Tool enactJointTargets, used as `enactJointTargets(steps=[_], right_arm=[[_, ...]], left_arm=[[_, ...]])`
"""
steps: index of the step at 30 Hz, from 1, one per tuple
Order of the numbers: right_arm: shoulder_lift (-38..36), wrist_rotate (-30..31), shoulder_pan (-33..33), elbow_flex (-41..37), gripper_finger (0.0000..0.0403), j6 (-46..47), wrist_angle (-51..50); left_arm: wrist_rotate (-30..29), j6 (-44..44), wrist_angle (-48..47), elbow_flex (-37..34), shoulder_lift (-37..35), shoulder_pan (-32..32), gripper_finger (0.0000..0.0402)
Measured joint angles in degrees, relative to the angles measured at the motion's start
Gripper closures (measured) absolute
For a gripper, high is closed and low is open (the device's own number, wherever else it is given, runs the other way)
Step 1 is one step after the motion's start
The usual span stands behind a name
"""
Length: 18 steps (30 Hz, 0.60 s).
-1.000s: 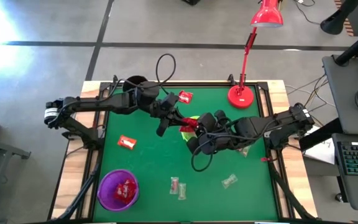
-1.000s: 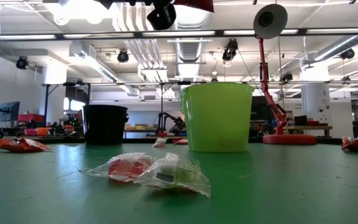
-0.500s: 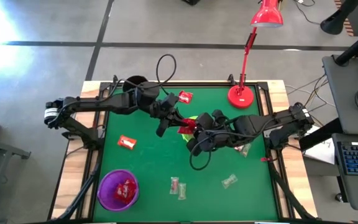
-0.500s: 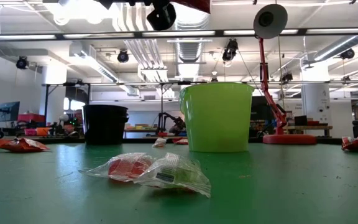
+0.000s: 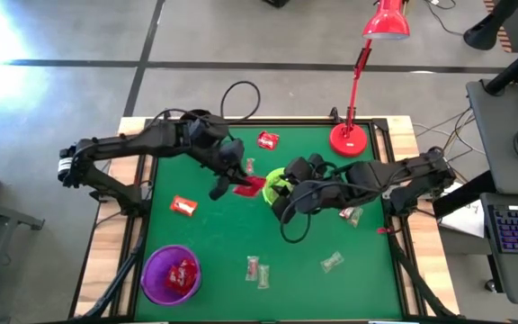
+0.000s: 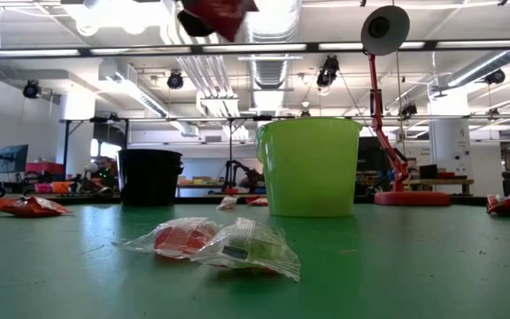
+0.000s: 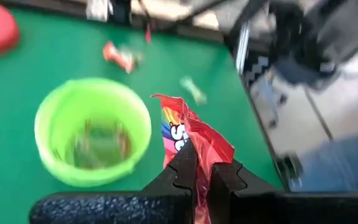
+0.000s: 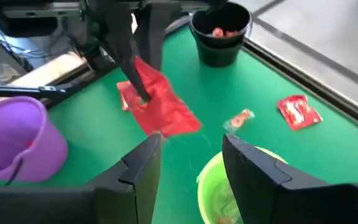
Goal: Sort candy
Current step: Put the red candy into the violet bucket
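Candy packet (image 7: 191,140) pinched between left fingers (image 7: 180,168).

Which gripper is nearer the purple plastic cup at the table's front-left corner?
The left gripper, shut on a red candy packet, is nearer the purple cup. The right gripper, open, hangs beside the green cup, farther off.

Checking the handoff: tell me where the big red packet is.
The red packet hangs above the table, pinched in the left gripper, just left of the green cup in the high view.

Green cup (image 5: 275,183) between both arms.
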Motion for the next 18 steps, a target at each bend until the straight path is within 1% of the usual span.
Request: enactJointTargets(steps=[4,8,11,18], right_arm=[[-0.04,0.01,0.00,1.79,0.0238,-2.98,-0.33],[-0.04,0.04,0.00,2.31,0.0238,-5.20,-0.66],[-0.04,0.04,-0.02,2.21,0.0238,-6.68,-0.63],[0.00,0.50,-0.41,1.65,0.0238,-8.22,-2.01]], left_arm=[[0.04,3.55,-14.95,4.76,-0.24,-1.70,0.0401],[-0.04,3.86,-27.19,7.43,-0.35,-4.53,0.0401],[0.24,2.31,-31.94,7.59,-0.93,-7.82,0.0401],[0.31,-5.54,-38.11,7.03,-1.30,-15.15,0.0401]])
